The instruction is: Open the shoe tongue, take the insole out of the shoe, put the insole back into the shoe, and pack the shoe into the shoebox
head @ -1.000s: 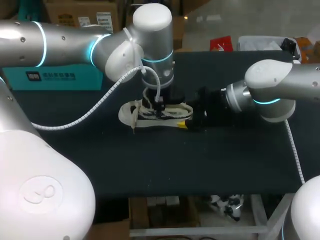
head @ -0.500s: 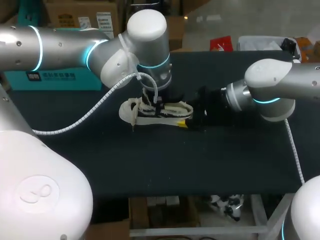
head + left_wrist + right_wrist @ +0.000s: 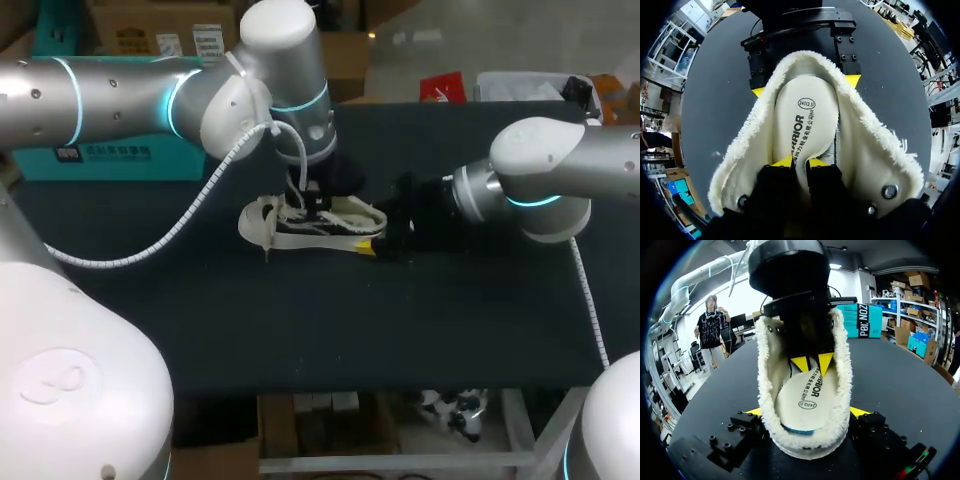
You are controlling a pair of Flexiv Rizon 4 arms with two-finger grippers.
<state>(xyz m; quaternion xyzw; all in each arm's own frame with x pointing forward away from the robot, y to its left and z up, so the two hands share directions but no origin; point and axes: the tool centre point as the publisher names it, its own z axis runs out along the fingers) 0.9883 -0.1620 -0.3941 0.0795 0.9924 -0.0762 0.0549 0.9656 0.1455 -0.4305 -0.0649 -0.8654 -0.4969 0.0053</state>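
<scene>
Nearest, at the shoe's end: black right gripper [image 3: 807,412] with yellow tips, clamped from both sides on the low black-and-white shoe with cream fleece lining [image 3: 765,390]. Shoe sole-down on the black table [image 3: 300,330], opening spread wide. Inside the shoe: cream oval insole [image 3: 807,395], lying along the footbed, not yet out. Above the shoe's middle: black left gripper [image 3: 800,162], fingers nearly together, pinching a strip of the insole. Well beyond the shoe, at the table's left rear: teal cardboard shoebox [image 3: 150,168], taken as such from the task. Judged: tongue step done; insole removal in hand; refitting and boxing outstanding.
</scene>
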